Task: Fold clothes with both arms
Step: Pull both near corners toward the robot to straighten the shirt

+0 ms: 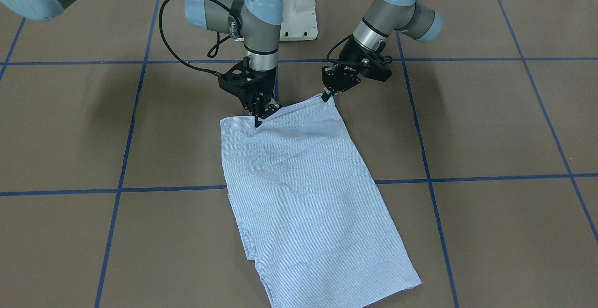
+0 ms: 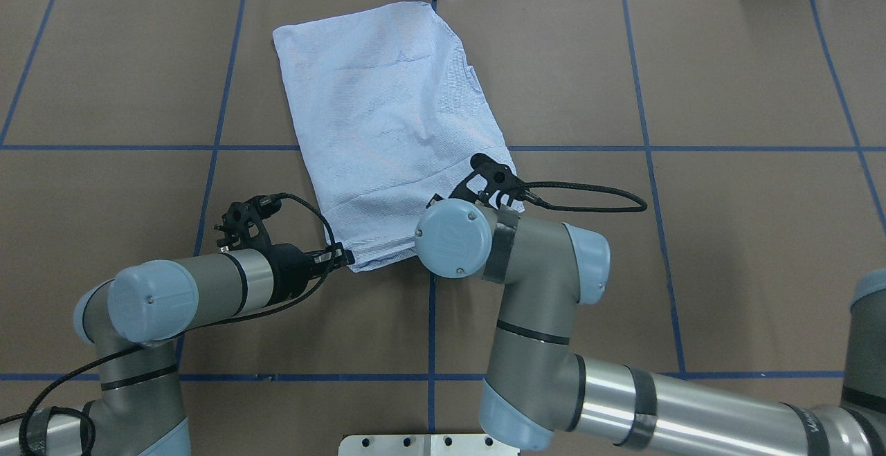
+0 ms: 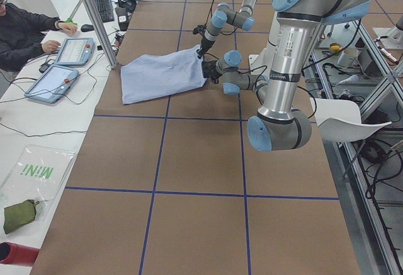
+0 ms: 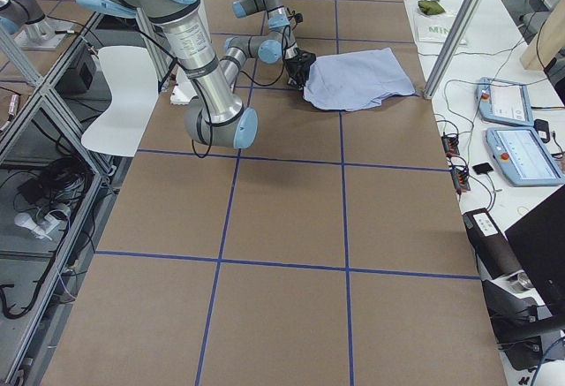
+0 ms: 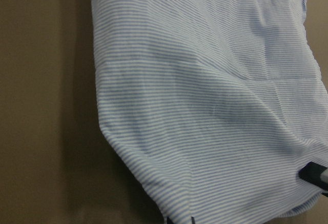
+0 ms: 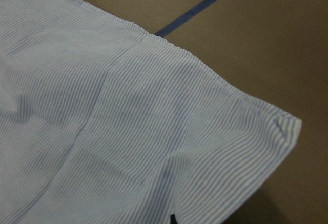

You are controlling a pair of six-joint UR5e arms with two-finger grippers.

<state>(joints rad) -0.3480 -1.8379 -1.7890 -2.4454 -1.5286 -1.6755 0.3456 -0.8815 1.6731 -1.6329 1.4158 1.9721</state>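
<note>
In the front-facing view, the striped shirt lies flat at mid-frame. The right gripper pinches its top edge, and the left gripper pinches its upper right corner. Overhead, the shirt slants from top centre down to the arms. The wrist views show thin, limp, light cloth, probably best gripped at the hemmed corners.
</note>
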